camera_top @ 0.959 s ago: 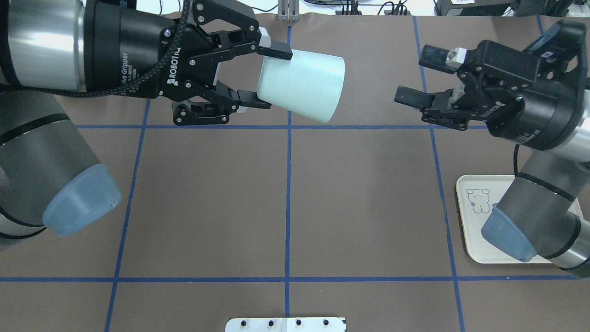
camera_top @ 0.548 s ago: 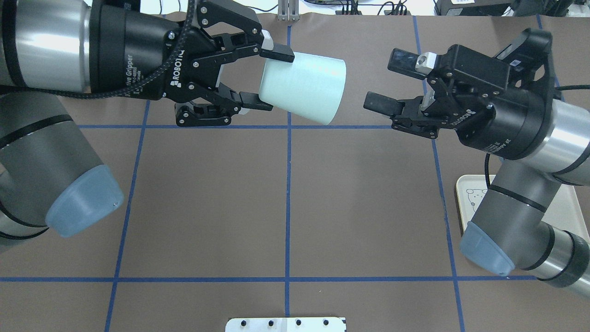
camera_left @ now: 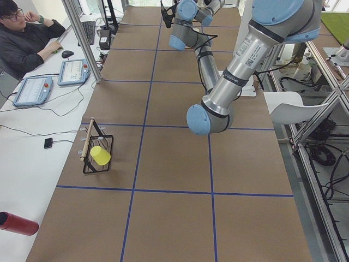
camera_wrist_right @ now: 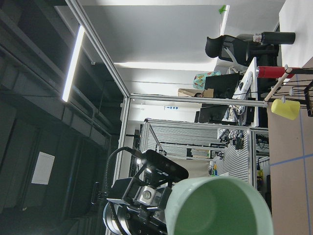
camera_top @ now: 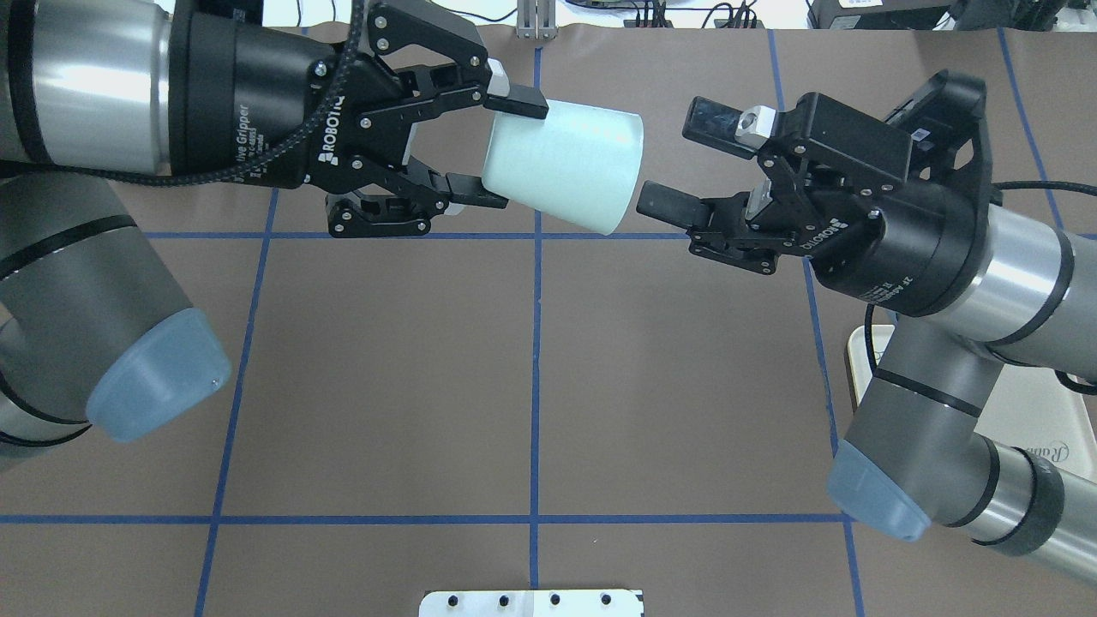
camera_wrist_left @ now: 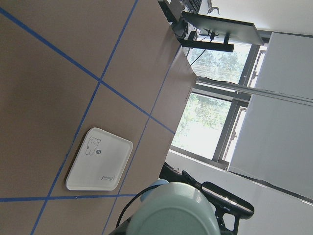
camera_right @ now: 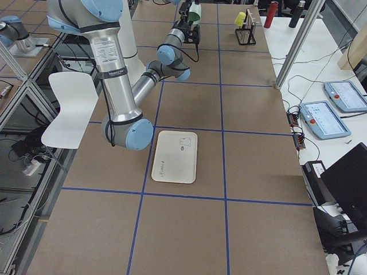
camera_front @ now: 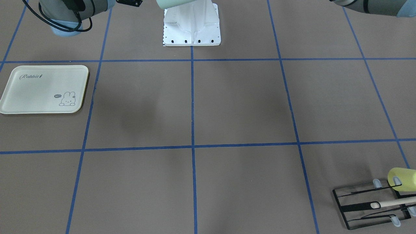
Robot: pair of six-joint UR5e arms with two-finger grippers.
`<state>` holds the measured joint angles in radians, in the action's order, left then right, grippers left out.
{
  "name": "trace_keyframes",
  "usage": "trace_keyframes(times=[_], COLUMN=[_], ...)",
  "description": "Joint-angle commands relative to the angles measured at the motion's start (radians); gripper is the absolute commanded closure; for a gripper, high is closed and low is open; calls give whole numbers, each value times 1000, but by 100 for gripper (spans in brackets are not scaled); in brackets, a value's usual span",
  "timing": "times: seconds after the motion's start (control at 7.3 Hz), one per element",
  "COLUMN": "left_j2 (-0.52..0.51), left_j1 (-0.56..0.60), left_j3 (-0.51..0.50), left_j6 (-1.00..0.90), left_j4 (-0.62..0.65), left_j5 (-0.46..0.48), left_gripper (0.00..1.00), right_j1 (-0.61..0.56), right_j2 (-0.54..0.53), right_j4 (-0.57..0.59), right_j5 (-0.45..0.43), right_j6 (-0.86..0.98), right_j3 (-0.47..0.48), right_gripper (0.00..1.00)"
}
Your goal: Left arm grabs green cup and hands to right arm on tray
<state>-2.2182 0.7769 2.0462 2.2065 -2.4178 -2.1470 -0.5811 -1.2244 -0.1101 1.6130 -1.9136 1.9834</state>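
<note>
The green cup (camera_top: 566, 167) hangs sideways above the table, its open mouth toward the right arm. My left gripper (camera_top: 500, 147) is shut on the cup's base end, one finger above and one below. My right gripper (camera_top: 675, 156) is open and faces the mouth, its lower fingertip just beside the rim, without touching it as far as I can see. The right wrist view looks straight into the green cup (camera_wrist_right: 220, 205); the left wrist view shows its base (camera_wrist_left: 171, 210). The cream tray (camera_front: 42, 89) lies flat under the right arm and is partly covered in the overhead view (camera_top: 1037, 411).
A black wire rack (camera_front: 373, 204) with a yellow cup (camera_front: 401, 178) and a wooden stick stands at the table's far corner on my left side. The white base plate (camera_front: 191, 29) sits between the arms. A person (camera_left: 27, 38) sits at a side desk.
My right arm has swung left, bringing its open gripper from well clear of the cup up to its rim. The left gripper and cup have barely moved.
</note>
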Motion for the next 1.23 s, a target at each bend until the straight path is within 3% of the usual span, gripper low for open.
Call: trace_keyframes(times=[0.0, 0.27, 0.68, 1.1], left_j2=[0, -2, 2, 9], left_j1=[-21, -22, -22, -24], left_j3=[8, 18, 23, 28], left_j6=[-2, 4, 4, 4], left_j4=[-1, -4, -10, -24], left_j5=[-2, -4, -5, -7], left_gripper=[88, 88, 88, 88], right_j1=[21, 30, 30, 30], right_j2=[8, 8, 8, 9], right_j4=[-6, -8, -8, -8], right_j5=[-24, -50, -50, -50], right_j6=[14, 15, 15, 15], right_j3=[-3, 2, 5, 5], right_gripper=[3, 7, 26, 36])
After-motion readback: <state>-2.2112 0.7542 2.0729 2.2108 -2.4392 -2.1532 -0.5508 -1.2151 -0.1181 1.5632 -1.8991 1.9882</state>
